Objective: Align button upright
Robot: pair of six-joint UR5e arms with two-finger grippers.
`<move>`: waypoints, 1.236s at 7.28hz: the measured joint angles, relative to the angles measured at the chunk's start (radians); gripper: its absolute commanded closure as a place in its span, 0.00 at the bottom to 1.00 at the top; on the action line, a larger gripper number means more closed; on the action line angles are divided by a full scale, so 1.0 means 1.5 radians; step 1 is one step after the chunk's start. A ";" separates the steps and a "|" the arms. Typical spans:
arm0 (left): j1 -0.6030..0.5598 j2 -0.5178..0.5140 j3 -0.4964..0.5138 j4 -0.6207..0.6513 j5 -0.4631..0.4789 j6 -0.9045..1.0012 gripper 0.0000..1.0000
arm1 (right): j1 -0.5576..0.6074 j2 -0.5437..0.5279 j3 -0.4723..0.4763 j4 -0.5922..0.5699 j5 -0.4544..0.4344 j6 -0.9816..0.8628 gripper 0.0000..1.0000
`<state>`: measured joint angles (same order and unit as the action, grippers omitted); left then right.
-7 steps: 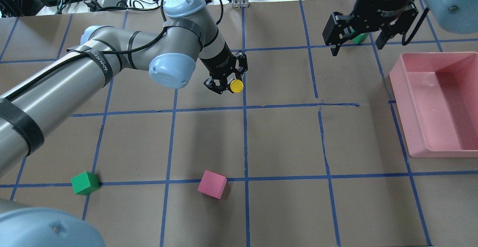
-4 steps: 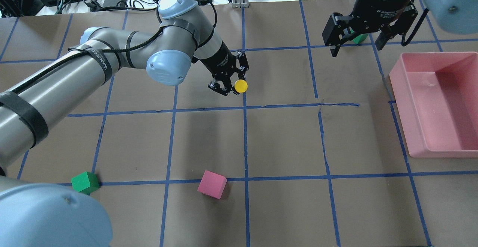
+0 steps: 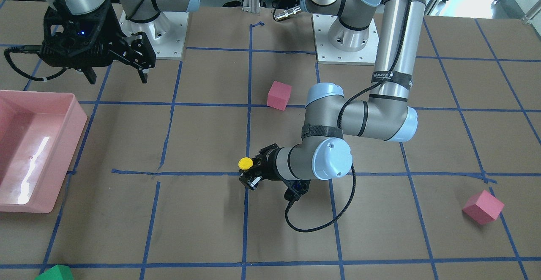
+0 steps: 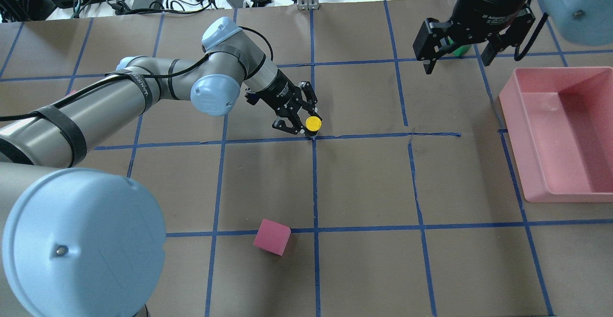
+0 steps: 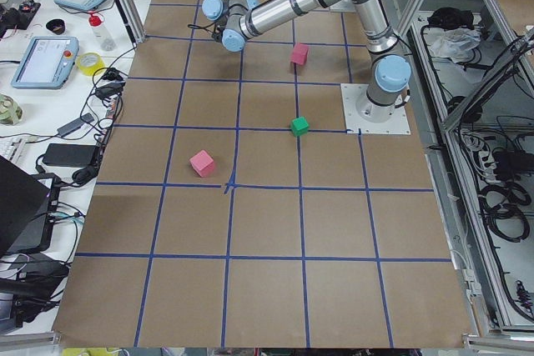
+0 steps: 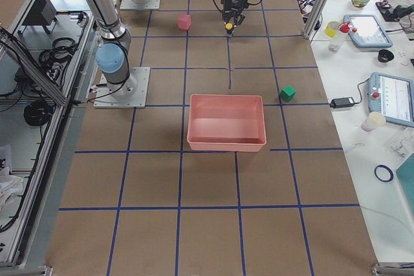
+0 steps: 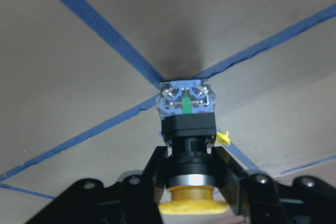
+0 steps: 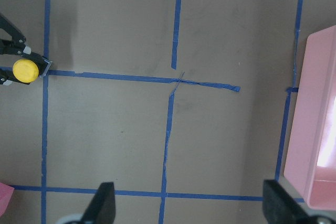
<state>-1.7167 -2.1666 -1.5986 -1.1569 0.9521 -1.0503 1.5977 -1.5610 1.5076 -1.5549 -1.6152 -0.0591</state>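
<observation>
Currently we count one button (image 4: 313, 123), two grippers, two pink cubes, two green cubes and one pink tray (image 4: 516, 130).

The left gripper (image 4: 304, 121) is closed narrowly on the button's black body. The yellow cap faces up and the grey base block faces down, over a crossing of blue tape lines (image 4: 364, 136) near the table's middle. We cannot tell whether the base touches the paper.

The right gripper (image 4: 456, 63) hangs with its jaws spread wide, holding nothing, high above the table.

- First pink cube (image 3: 279, 95): toward the robot-side edge.
- Second pink cube (image 3: 483, 206): toward the robot's left end.
- First green cube (image 5: 299, 126): beside the left arm's base.
- Second green cube (image 6: 288, 93): by the operators' edge.

The tray lies toward the robot's right end.
</observation>
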 measured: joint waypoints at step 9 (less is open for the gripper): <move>-0.013 0.330 0.072 -0.269 0.246 0.336 0.00 | 0.000 0.000 -0.001 0.002 0.000 0.003 0.00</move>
<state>-1.7362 -1.6721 -1.4911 -1.5600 1.3217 -0.5465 1.5974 -1.5616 1.5069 -1.5523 -1.6145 -0.0552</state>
